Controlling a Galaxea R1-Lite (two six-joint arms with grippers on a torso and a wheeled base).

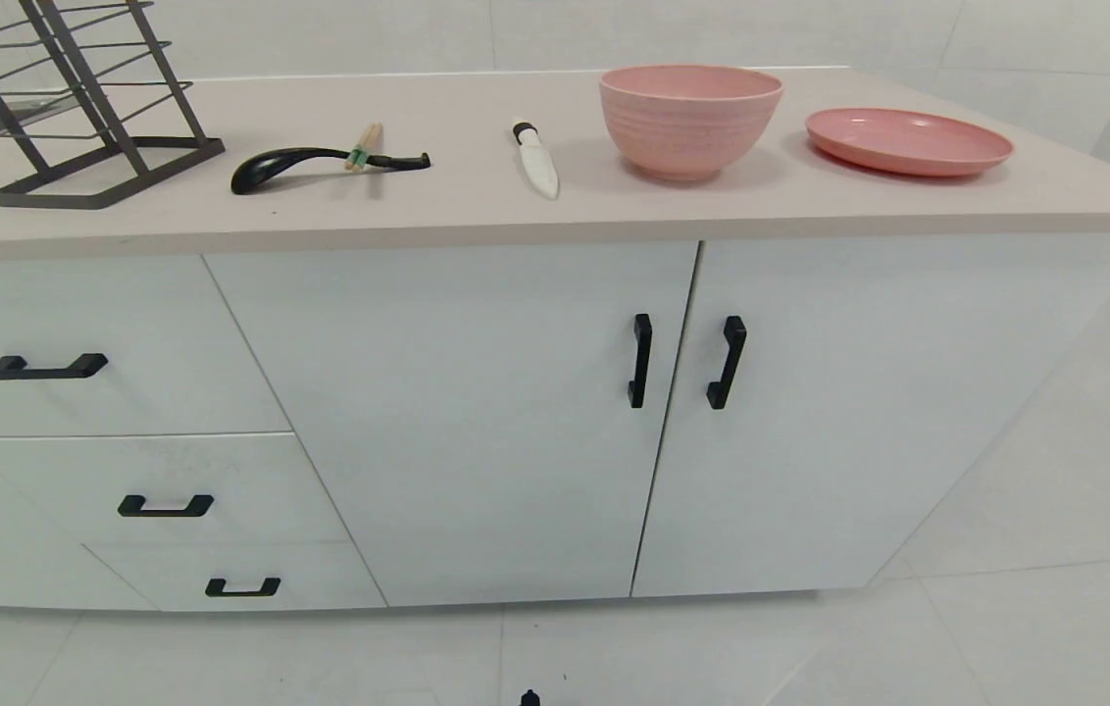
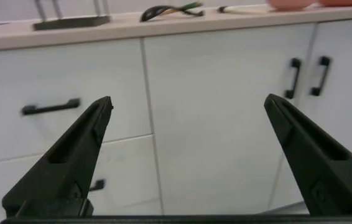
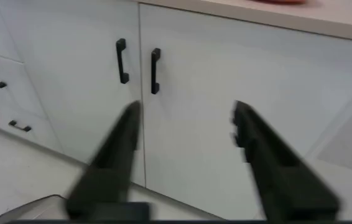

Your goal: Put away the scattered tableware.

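On the countertop (image 1: 477, 211) lie a black ladle (image 1: 295, 165), wooden chopsticks (image 1: 364, 146) across its handle, and a white knife (image 1: 537, 162) with a black handle. A pink bowl (image 1: 689, 118) stands right of the knife, and a pink plate (image 1: 908, 140) right of the bowl. My left gripper (image 2: 188, 107) is open, held low in front of the cabinet front, facing the drawers. My right gripper (image 3: 187, 112) is open too, low before the double doors. Neither holds anything.
A dark wire rack (image 1: 75, 98) stands at the countertop's back left. Below are three drawers with black handles (image 1: 47, 367) on the left and two doors with vertical black handles (image 1: 640, 360) in the middle. White tiled floor (image 1: 1006, 637) spreads in front.
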